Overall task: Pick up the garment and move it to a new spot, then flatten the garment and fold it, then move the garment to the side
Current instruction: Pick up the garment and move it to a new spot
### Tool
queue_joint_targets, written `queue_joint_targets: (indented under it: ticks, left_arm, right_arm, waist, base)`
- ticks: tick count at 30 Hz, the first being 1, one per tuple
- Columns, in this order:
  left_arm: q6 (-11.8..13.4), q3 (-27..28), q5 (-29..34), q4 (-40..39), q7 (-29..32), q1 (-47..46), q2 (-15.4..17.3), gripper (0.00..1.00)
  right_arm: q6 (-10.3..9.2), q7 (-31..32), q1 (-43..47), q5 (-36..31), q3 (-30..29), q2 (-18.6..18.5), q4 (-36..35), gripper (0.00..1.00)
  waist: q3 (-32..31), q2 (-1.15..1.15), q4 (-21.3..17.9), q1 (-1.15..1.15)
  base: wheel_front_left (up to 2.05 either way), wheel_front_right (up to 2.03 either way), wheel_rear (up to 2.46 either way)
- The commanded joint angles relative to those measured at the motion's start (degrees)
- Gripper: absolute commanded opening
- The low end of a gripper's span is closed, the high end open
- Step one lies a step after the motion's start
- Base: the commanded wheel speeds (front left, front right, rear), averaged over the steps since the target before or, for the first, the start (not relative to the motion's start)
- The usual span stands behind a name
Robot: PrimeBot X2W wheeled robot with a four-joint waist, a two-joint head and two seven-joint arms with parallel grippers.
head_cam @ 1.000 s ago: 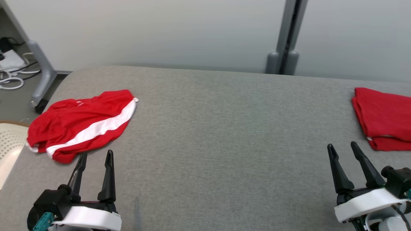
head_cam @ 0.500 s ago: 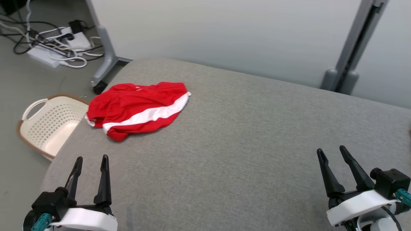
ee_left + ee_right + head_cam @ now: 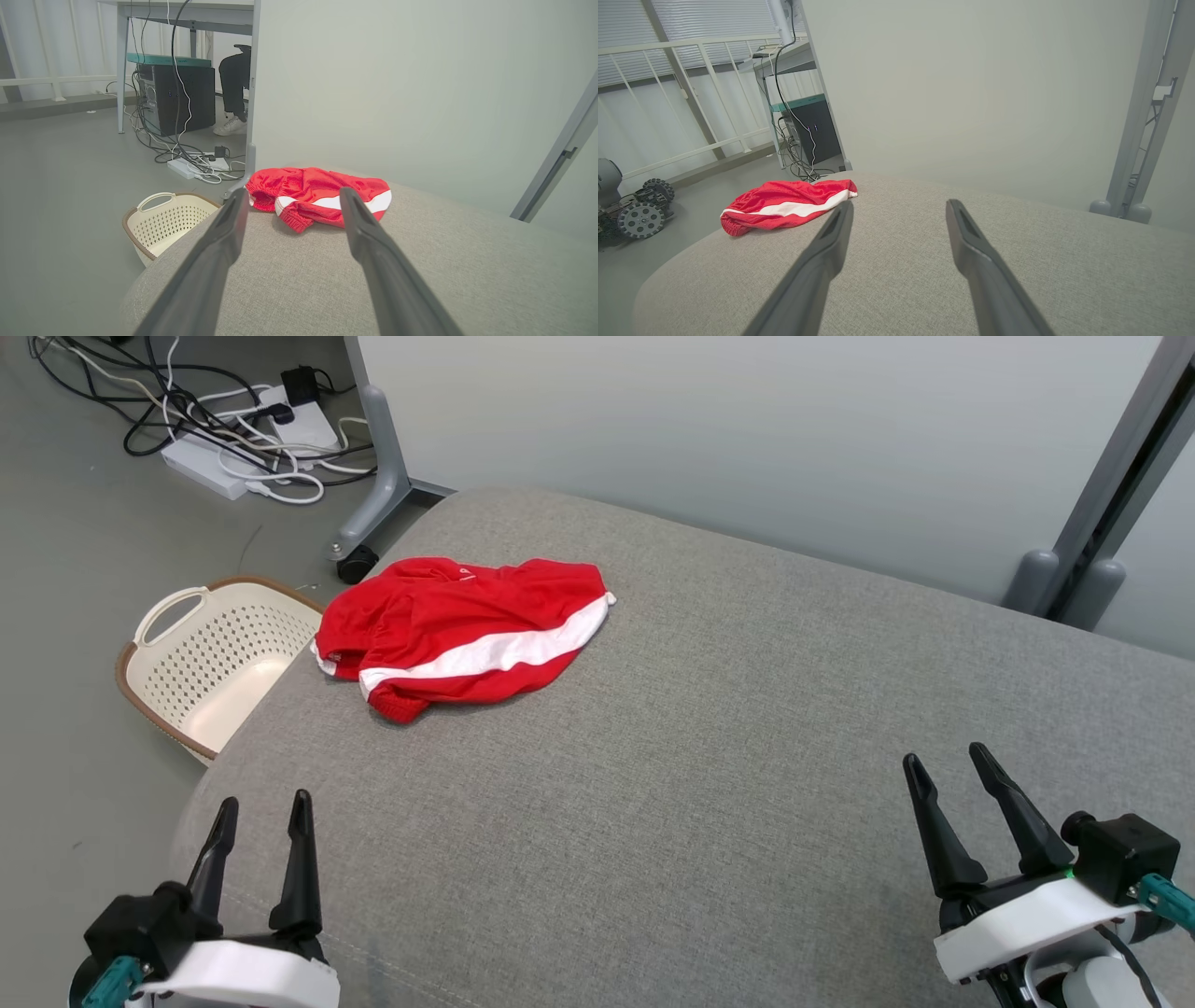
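Observation:
The garment (image 3: pixel 462 635) is a crumpled pair of red shorts with a white side stripe, lying near the far left corner of the grey padded table (image 3: pixel 709 737). My left gripper (image 3: pixel 262 805) hovers open over the table's near left corner, well short of the shorts. Straight ahead of its spread fingers the left wrist view shows the garment (image 3: pixel 320 198). At the lower right my right gripper (image 3: pixel 945 763) is open with nothing in it. In the right wrist view the garment (image 3: pixel 784 207) lies far off to the left.
A cream perforated basket (image 3: pixel 210 658) stands on the floor beside the table's left edge. Cables and a power strip (image 3: pixel 233 448) lie on the floor beyond it, by a grey wheeled leg (image 3: pixel 373 485). A pale partition wall runs behind the table.
The head camera has swung left, so the shorts now sit nearer the picture's middle and the basket and floor cables have come into view. A folded red garment at the right has left the frame.

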Motion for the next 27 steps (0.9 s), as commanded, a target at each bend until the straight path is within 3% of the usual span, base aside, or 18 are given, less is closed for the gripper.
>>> queue_joint_targets:
  ticks: [1,5,12,27]
  left_arm:
    - [-0.28,0.15,-1.1,-0.17,0.38,-0.51,-0.11,1.0]
    - [-1.21,-0.09,-2.39,-0.18,2.62,-3.84,1.17,1.0]
    - [-2.76,1.43,-7.83,6.08,11.99,-15.1,5.24,1.0]
    - [-3.67,5.43,-18.84,28.8,35.9,-35.32,16.31,1.0]
  right_arm:
    - [0.05,-0.28,-0.63,-0.09,0.03,-0.16,-0.4,1.0]
    - [0.05,-0.28,-1.28,0.24,0.43,-0.6,-0.24,1.0]
    - [0.05,-0.28,-3.79,0.49,1.56,-0.84,-0.14,1.0]
    - [0.05,-0.28,-8.61,-0.04,1.47,-0.87,-0.63,1.0]
  waist:
    - [0.43,0.0,-0.16,0.0]
    - [1.39,0.0,-0.67,0.0]
    - [4.41,0.0,-4.43,0.0]
    - [12.45,0.0,-14.58,0.0]
  base:
    - [0.0,0.0,0.0]
    - [0.0,0.0,0.0]
    - [0.0,0.0,0.0]
    - [0.0,0.0,0.0]
